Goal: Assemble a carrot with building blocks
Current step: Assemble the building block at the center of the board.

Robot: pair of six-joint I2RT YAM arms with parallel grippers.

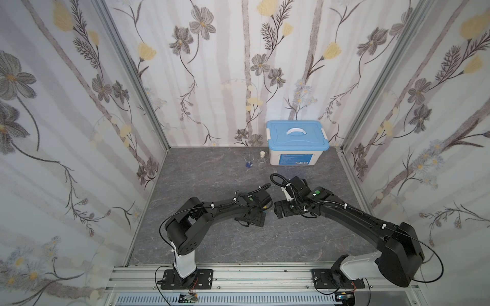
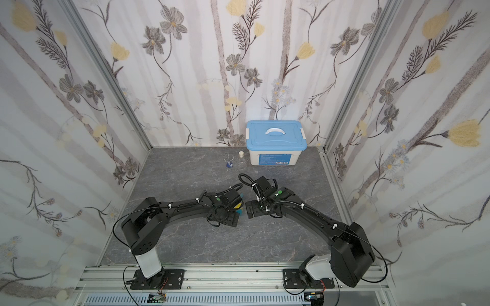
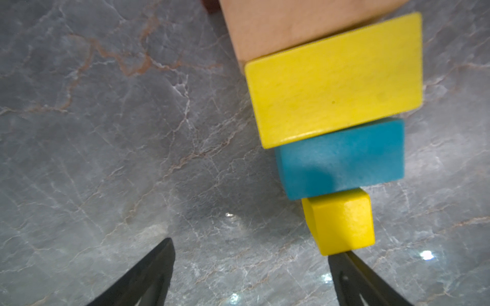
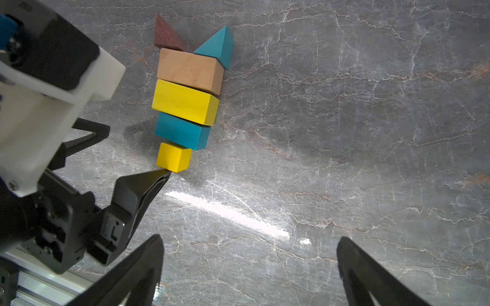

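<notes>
Right wrist view: right hand (image 4: pixel 250 237) wide, empty, touching nothing. Left hand (image 4: pixel 135 151) spread wide too, holding nothing, one fingertip (image 4: pixel 156 176) touching yellow cube (image 4: pixel 173 156), tip of carrot (image 4: pixel 185 103) lying mid-tabletop (image 4: pixel 344 132). Risk: sideways pull-off w/ that fingertip could drag cube out of line. White box (image 1: pixel 297 156) at back edge, well apart.

Carrot (image 2: pixel 239 206) mostly hidden under left arm (image 2: pixel 191 209) in both top views, slivers showing at its three o'clock; tan bar (image 3: pixel 291 23) cropped in left wrist view.
</notes>
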